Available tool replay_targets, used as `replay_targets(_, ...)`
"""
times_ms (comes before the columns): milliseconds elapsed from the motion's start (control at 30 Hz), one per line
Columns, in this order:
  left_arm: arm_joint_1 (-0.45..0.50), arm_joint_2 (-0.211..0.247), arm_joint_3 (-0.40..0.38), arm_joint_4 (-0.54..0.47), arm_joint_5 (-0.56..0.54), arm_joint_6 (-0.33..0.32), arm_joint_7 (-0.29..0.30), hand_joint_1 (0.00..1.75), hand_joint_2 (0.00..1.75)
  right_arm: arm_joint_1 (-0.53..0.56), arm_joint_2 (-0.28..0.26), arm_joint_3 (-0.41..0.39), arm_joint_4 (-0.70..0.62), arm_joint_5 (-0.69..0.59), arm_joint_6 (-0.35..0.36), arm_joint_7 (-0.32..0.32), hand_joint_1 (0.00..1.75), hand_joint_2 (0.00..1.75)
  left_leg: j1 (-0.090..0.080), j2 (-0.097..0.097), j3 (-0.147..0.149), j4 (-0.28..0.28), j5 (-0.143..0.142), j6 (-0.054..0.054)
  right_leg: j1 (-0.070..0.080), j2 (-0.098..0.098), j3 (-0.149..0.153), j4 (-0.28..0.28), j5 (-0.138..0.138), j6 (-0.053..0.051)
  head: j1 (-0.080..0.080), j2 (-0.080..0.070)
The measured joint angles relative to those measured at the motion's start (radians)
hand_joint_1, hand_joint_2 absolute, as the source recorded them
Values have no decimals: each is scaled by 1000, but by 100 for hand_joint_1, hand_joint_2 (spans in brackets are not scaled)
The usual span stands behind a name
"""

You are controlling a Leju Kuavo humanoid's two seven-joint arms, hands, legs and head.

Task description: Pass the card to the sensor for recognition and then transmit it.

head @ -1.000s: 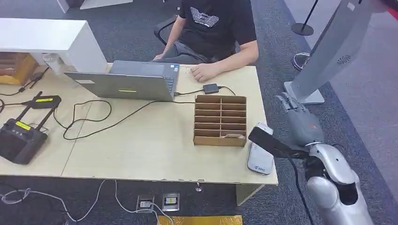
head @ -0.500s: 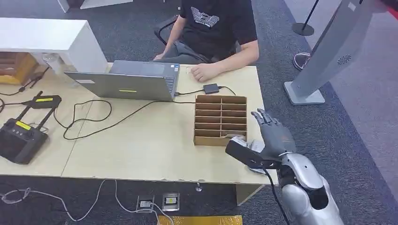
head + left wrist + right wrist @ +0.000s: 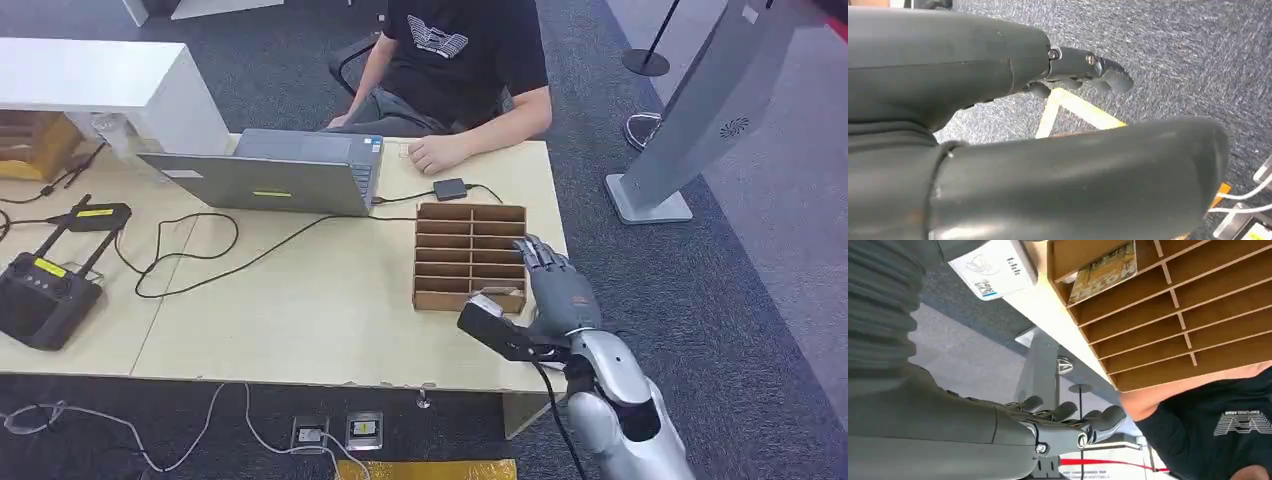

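Grey-fingered right hand (image 3: 555,285) hovers released, fingers spread, holding nothing, beside the brown cardboard slotted organiser (image 3: 470,257) on the pale wooden counter (image 3: 300,310). The yellow printed card (image 3: 1104,271) stands upright in the organiser's nearest compartment. Likely light, thin, stiff and slippery; pinch its exposed edge. Left hand (image 3: 1083,67) hangs loosely uncurled.

i see bright, even room light, soft shadows; head pic sharp, wrist pics blurry up close.
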Motion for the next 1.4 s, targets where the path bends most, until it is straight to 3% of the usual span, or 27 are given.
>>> replay_targets(733,0,-8,-3,0,27,20,-3,0,0,-13,82,0,124,59,-26,-46,0,175,0,0,0,0,0,0,0,0,0,0,0,0,0,0)
replay_targets(900,0,-15,-3,0,39,28,-3,0,0,-14,68,3,151,7,-47,-181,0,175,0,0,0,0,0,0,0,0,0,0,0,0,0,0)
replay_targets(1033,0,-19,-3,0,42,31,-3,0,0,-28,60,6,193,2,-88,-203,0,175,0,0,0,0,0,0,0,1,0,0,0,0,0,0)
replay_targets(1400,0,-25,-3,0,46,31,-3,0,0,-40,53,19,264,0,-104,-204,0,175,0,0,0,0,0,0,0,0,0,0,0,0,0,0)
